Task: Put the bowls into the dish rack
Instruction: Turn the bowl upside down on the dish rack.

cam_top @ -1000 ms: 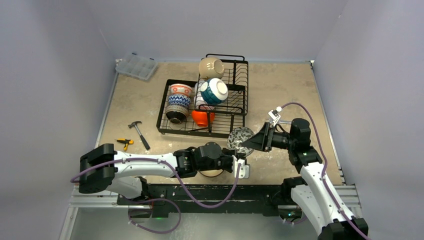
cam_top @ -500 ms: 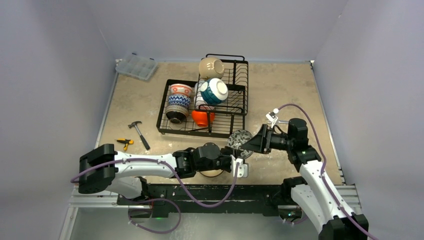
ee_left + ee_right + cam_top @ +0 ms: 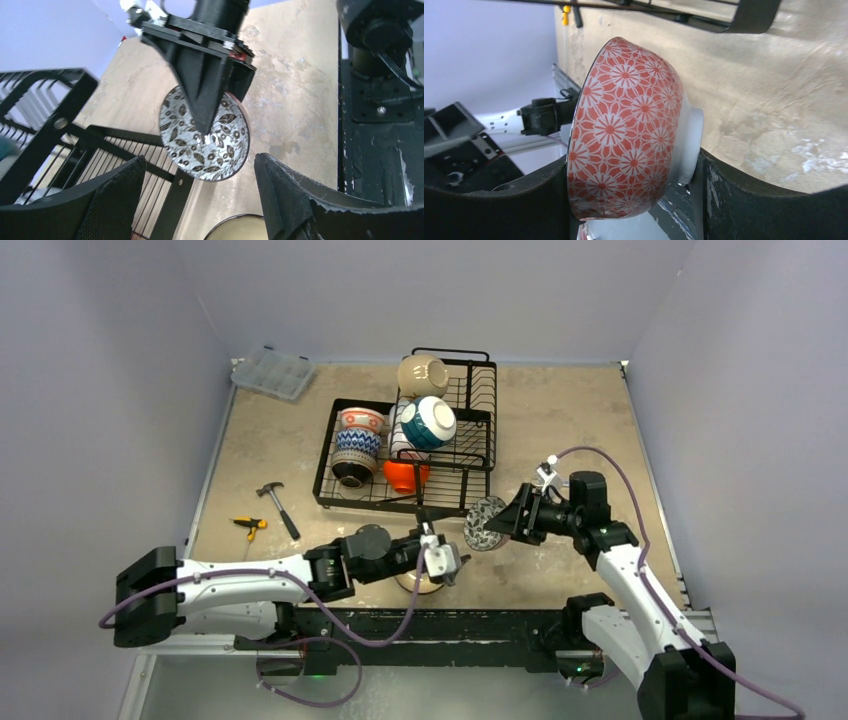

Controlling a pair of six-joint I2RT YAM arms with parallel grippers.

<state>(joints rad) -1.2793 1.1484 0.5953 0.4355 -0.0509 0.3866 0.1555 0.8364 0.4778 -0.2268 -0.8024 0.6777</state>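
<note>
Now the handover is done. The left gripper [image 3: 445, 562], closed a moment ago right at the floral bowl [image 3: 629, 130], has spread its jaws wide and drawn back toward the front-left of the dish rack [image 3: 405, 445], holding nothing. That leaves the bowl with only 1 holder, so I judge the carry into the rack falls to the right arm.

Well left of the rack's back corner sits a clear compartment box [image 3: 272, 372]; whether anything is in it cannot be told. Left of the rack's front lie a hammer [image 3: 276, 508] and a small yellow-handled tool [image 3: 247, 526] on the table [image 3: 570, 420]. Just in front of the rack, under the left gripper, a cream bowl [image 3: 418, 584] stands upright on the table, not yet loaded.

The rack itself holds at least 6 bowls. Its low left side has 3 in a row: a red-and-white bowl [image 3: 360, 420], a blue-patterned bowl [image 3: 356, 445] and a dark bowl [image 3: 348, 471] nearest the front. Toward the middle sits an orange bowl [image 3: 405, 477], with a teal bowl [image 3: 430, 422] tipped on its side behind it. A tan bowl [image 3: 422, 374] rests in the raised tier at the back.

Off the rack's front-right corner, the right gripper [image 3: 508, 523] clamps the floral bowl on edge, 1 finger across its grey leaf-patterned inside and the other behind its foot. The bowl hangs clear of the table, just beside the rack's front rail and not yet in it.
</note>
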